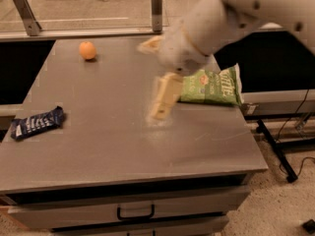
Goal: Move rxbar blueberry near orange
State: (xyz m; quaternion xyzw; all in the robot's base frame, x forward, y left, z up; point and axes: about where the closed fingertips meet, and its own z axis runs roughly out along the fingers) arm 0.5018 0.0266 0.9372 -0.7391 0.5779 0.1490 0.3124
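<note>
The rxbar blueberry [37, 123], a dark navy wrapper with white lettering, lies flat at the left edge of the grey table [123, 146]. The orange [87, 50] sits at the far left of the table, well beyond the bar. My gripper [149, 81] hangs over the middle of the table on a white arm coming from the upper right. Its two cream fingers [163, 96] stand wide apart and hold nothing. It is far to the right of the bar and the orange.
A green chip bag [212, 86] lies at the table's right side, partly behind the gripper. Metal rail posts [156, 3] and glass stand along the back edge. A drawer with a handle [135, 214] is under the front. Cables and a stand leg [278, 151] lie on the floor at right.
</note>
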